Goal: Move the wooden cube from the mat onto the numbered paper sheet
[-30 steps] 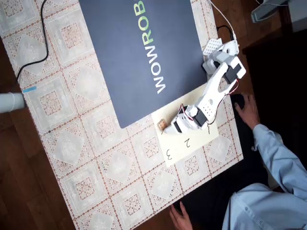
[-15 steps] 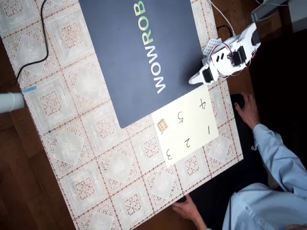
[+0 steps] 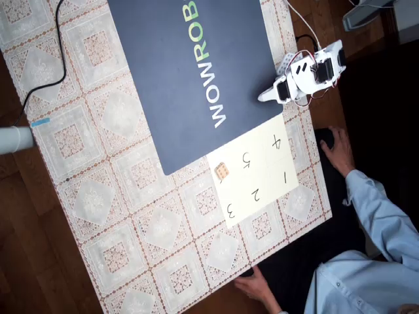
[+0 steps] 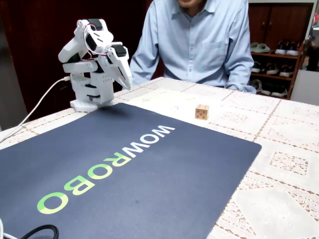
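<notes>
Sitting at the left edge of the numbered paper sheet (image 3: 256, 169), the wooden cube (image 3: 222, 171) is a small tan block with dark dots on its faces, just off the edge of the mat (image 3: 190, 72) and not touching it. In the fixed view the cube (image 4: 201, 112) stands flat and square right of centre, beyond the mat's far edge. The mat (image 4: 119, 179) is a smooth, dark navy rectangle with white and green lettering, lying on a lace-patterned tablecloth (image 3: 124, 216) of pale squares and diamonds. The sheet is cream, with handwritten black digits. The white plastic arm is folded over its base at the upper right of the overhead view, well apart from the cube. Its gripper (image 4: 124, 69) points downward holding nothing; its jaws are shut. A person in a light blue shirt (image 4: 199, 42) sits behind the table.
</notes>
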`<move>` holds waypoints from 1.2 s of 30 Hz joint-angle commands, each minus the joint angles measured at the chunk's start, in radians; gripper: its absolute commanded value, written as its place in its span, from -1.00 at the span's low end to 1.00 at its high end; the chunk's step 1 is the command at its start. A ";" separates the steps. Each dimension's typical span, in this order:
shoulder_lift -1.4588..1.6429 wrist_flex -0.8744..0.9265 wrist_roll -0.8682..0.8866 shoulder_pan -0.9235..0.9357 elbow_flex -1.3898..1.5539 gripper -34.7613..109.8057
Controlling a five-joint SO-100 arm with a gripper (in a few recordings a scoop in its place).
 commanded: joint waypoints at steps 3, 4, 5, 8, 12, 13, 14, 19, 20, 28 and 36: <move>0.012 -0.100 -0.012 0.086 0.100 -0.52; 0.012 -0.152 -0.012 0.106 0.127 -0.52; 0.012 -0.210 -0.021 0.121 0.161 -0.52; 0.012 -0.311 -0.029 0.135 0.229 -0.52; 0.012 -0.316 -0.067 0.091 0.230 -0.52; 0.012 -0.314 -0.086 0.075 0.230 -0.52; 0.012 -0.313 -0.097 0.066 0.232 -0.52; 0.012 -0.314 -0.040 0.092 0.232 -0.52; 0.012 -0.327 -0.014 0.103 0.235 -0.52; 0.012 -0.337 -0.011 0.107 0.238 -0.46; 0.012 -0.337 -0.009 0.109 0.238 -0.49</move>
